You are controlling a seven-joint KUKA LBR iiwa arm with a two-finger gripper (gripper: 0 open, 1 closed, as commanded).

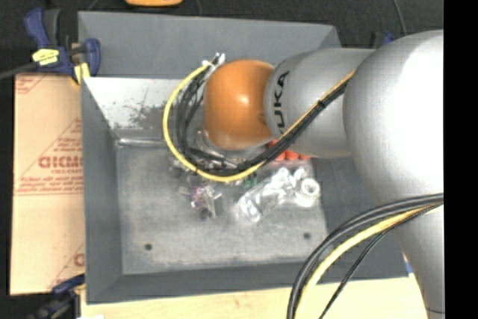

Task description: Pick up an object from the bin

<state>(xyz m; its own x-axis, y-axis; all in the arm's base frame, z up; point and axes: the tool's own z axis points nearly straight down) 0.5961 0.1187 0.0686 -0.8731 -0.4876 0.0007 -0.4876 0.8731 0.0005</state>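
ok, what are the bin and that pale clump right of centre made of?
Bin: grey sheet metal, matte. Its flat folded walls and the dark scuff specks on the back wall suggest it. Pale clump: likely clear glossy plastic, film or wrapping, given the see-through crinkles and bright glints. White ring-shaped piece at its right: probably opaque plastic, unsure.
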